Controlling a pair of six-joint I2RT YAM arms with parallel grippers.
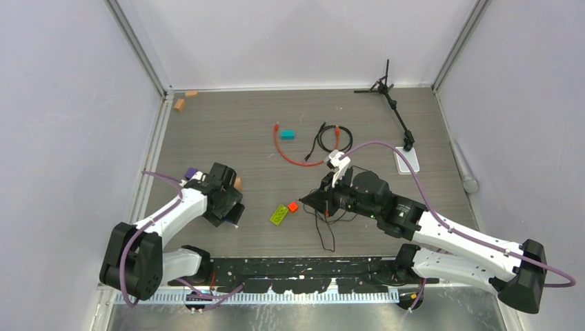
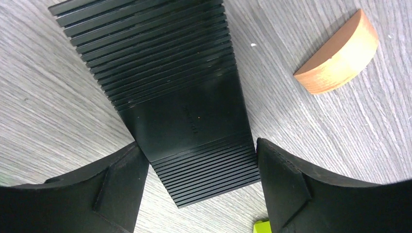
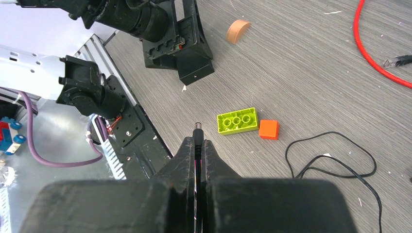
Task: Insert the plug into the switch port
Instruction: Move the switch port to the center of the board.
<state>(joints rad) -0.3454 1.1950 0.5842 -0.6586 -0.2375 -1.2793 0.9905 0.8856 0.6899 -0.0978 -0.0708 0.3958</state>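
Low at frame centre, the right end effector pinches shut on a black barrel connector, while the left end effector, spread wide, straddles the black ribbed plastic switch, presumably to steady it; the red-orange cable's plug lies unheld on the grey wood-grain worktop, upper centre.

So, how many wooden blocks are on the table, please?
3 wooden blocks: two near the far-left corner, one beside the left gripper; others may be hidden.
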